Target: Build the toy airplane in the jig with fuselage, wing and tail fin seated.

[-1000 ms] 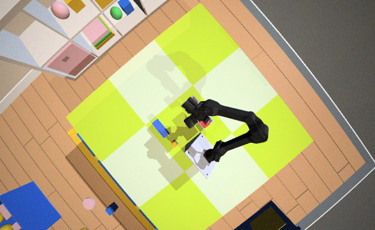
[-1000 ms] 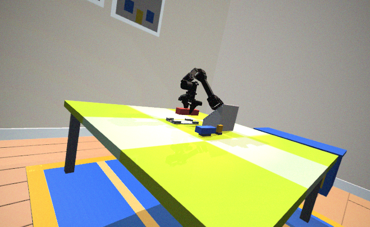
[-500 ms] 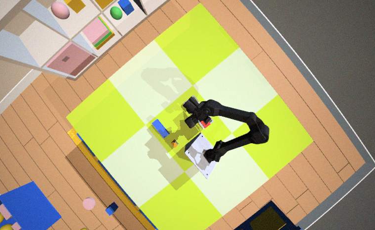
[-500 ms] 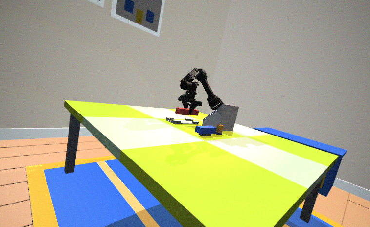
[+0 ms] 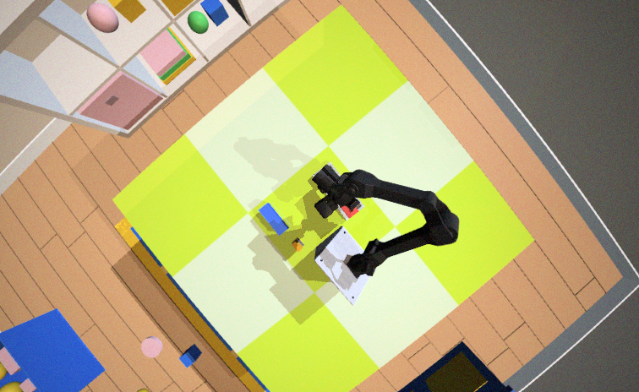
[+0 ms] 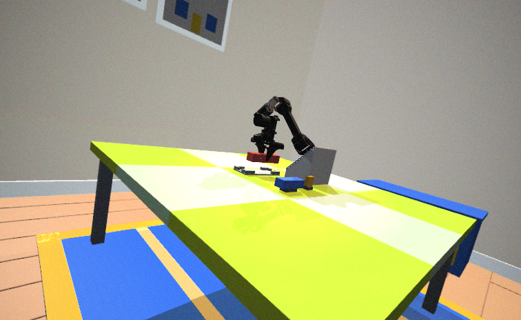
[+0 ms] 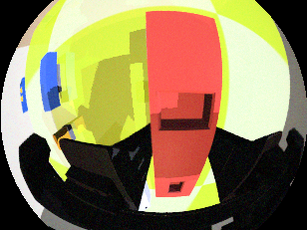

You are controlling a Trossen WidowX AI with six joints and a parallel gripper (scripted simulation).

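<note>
The black parallel-jaw gripper (image 5: pixel 337 198) (image 6: pixel 267 152) (image 7: pixel 177 126) stood about half open, its dark, tapering fingers closed against the two long sides of the red, box-shaped fuselage (image 5: pixel 350 210) (image 6: pixel 253 156) (image 7: pixel 181 59). The fuselage hung level, held above the flat, pale jig with dark raised corner blocks (image 6: pixel 255 172), with a gap showing between the two in the exterior view. Its upper face was smooth and matte, cut by a large rectangular socket near the fingers and a small square one near one end, and both sockets had nothing in them. The jig lay flat on the table with a lime-green and whitish checkered top (image 5: pixel 204 272) (image 6: pixel 294 246), and its cradle held no part. The blue, oblong wing block (image 5: pixel 273 218) (image 6: pixel 289 183) (image 7: pixel 49 81) rested on the table to one side of the jig, raised on a narrower dark piece beneath it. Near one end of the wing stood the small orange, upright tail fin (image 5: pixel 297 245) (image 6: pixel 309 181), also with a dark piece at its foot. The grey-white, slope-sided pedestal (image 5: pixel 352 291) (image 6: pixel 326 167) carried the black jointed arm (image 5: pixel 441 219) (image 6: pixel 290 118), which bent over toward the jig.
</note>
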